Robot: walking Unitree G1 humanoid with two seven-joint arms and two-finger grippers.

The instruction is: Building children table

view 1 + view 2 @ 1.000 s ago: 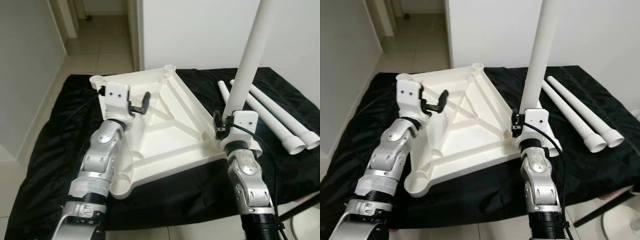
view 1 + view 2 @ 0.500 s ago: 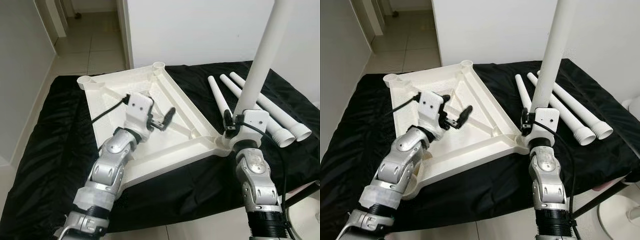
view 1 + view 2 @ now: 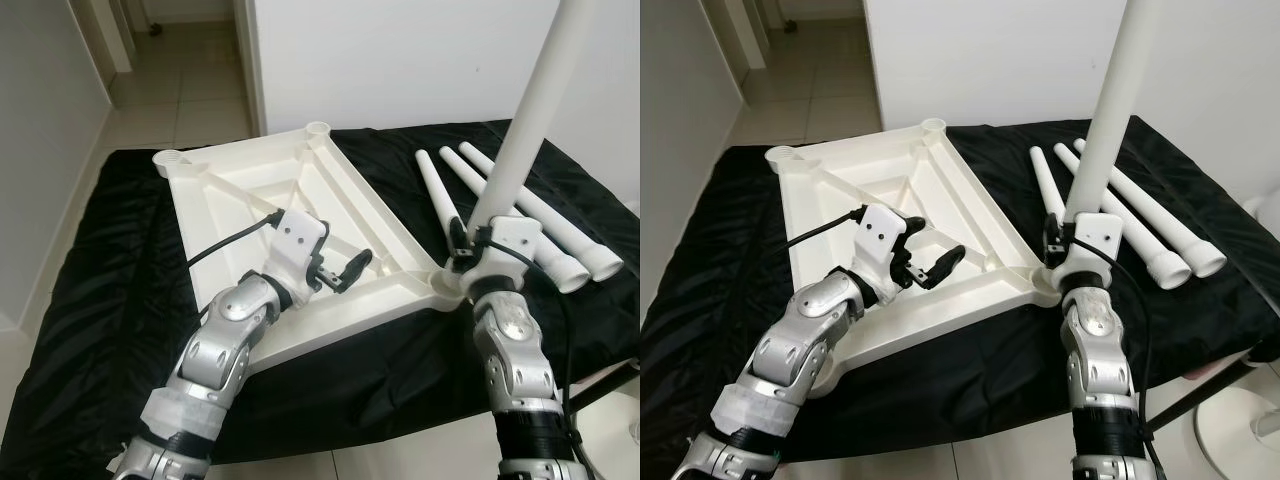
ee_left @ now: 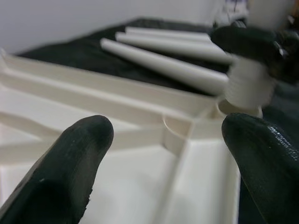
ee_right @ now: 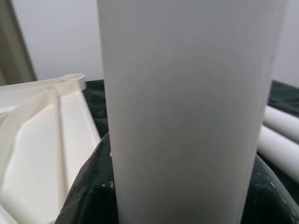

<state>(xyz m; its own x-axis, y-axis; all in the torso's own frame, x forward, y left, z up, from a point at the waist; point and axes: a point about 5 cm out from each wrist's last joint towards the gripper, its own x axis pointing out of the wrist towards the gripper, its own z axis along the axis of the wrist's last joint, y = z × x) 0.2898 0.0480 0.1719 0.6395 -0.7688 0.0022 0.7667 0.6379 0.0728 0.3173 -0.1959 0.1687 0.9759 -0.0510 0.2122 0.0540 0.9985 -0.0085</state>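
Note:
The white tabletop (image 3: 245, 190) lies upside down on a black cloth. My right gripper (image 3: 476, 242) is shut on a white leg (image 3: 530, 100) that stands upright at the tabletop's near right corner. In the left wrist view the leg's threaded end (image 4: 245, 91) sits at the corner socket (image 4: 233, 110) with threads showing. My left gripper (image 3: 350, 275) is open, low over the tabletop's underside by its near rim, and points toward that corner. Nothing is between its fingers (image 4: 70, 172). In the right wrist view the leg (image 5: 187, 107) stands between black fingers (image 5: 88, 186).
Three loose white legs (image 3: 535, 215) lie side by side on the black cloth (image 3: 90, 300), right of the tabletop. A white wall (image 3: 400, 60) rises behind. A tiled corridor (image 3: 190, 80) opens at the far left. The cloth's front edge is close to me.
My left gripper has swung right across the tabletop's underside toward the near right corner. The right gripper still holds the upright leg there. The view shifted a second ago.

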